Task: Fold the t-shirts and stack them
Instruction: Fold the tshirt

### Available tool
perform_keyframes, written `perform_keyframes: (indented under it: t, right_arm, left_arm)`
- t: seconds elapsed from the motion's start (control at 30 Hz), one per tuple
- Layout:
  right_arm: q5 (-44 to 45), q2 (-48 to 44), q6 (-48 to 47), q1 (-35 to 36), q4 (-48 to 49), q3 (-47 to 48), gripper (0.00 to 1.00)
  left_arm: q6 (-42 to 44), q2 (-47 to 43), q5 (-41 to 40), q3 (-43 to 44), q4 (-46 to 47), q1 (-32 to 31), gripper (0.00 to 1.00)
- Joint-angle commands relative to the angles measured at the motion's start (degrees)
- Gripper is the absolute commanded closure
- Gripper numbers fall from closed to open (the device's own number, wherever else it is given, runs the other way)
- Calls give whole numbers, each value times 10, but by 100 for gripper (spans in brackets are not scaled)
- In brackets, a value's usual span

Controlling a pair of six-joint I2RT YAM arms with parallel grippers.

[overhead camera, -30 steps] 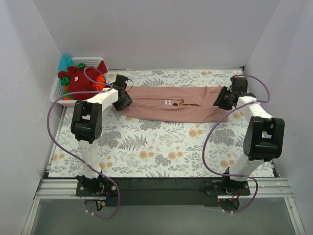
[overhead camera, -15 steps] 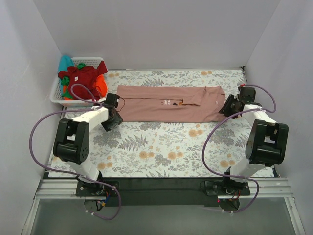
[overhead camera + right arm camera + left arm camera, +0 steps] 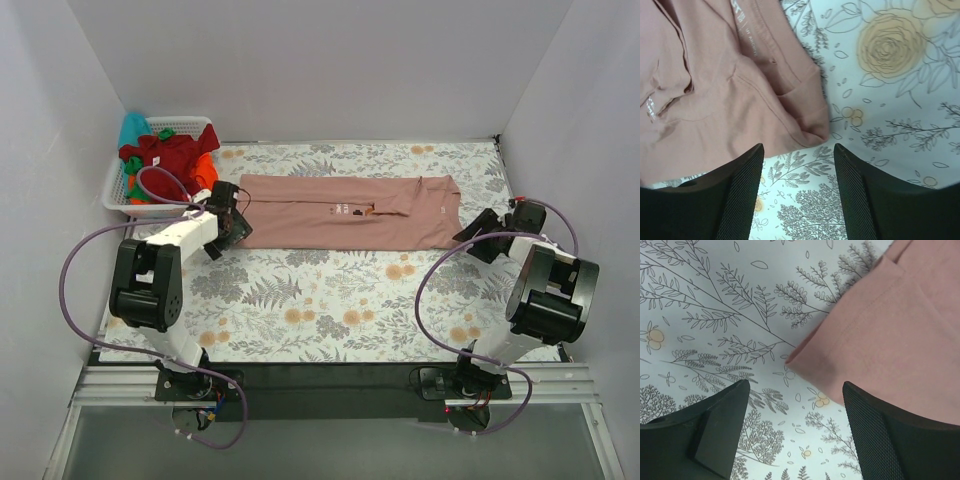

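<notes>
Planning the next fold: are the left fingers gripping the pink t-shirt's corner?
No, the left fingers stand wide apart, and the corner of the pink t-shirt lies flat on the floral tablecloth between them, not pinched.

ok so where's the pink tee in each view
top external: pink tee lies folded across the far middle
left wrist: pink tee corner fills the upper right
right wrist: pink tee end fills the upper left
shared landmark: the floral cloth beneath it

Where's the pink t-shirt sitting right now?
Top view: the pink t-shirt lies as a long strip across the far middle of the floral cloth, between the left gripper and right gripper, right of the basket.
</notes>
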Motion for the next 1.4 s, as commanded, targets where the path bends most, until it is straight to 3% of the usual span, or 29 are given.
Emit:
perform_keyframes:
  t: [0.0, 0.3, 0.67, 0.83, 1.03, 1.13, 1.17, 1.37]
  right_arm:
    - [-44, -13, 16, -18, 45, -23, 34]
    - [-54, -26, -53, -20, 71, -23, 45]
    - [-95, 22, -108, -19, 84, 10, 46]
    - [-137, 48, -120, -19, 92, 23, 52]
    - [-133, 64, -123, -20, 92, 13, 66]
    - [-109, 53, -115, -34, 91, -3, 84]
    - [-101, 41, -110, -40, 91, -7, 96]
    - [-50, 14, -82, -81, 68, -35, 99]
  left_arm:
    - [-14, 18, 11, 15, 17, 9, 25]
    - [-4, 57, 25, 29, 22, 8, 36]
    - [10, 70, 23, 18, 27, 9, 67]
    - [11, 70, 20, 8, 29, 9, 76]
    - [13, 70, 12, 4, 27, 9, 85]
    - [13, 63, -3, 3, 15, 10, 97]
    - [13, 61, -9, 1, 10, 11, 100]
    - [7, 16, -12, -37, -18, 28, 100]
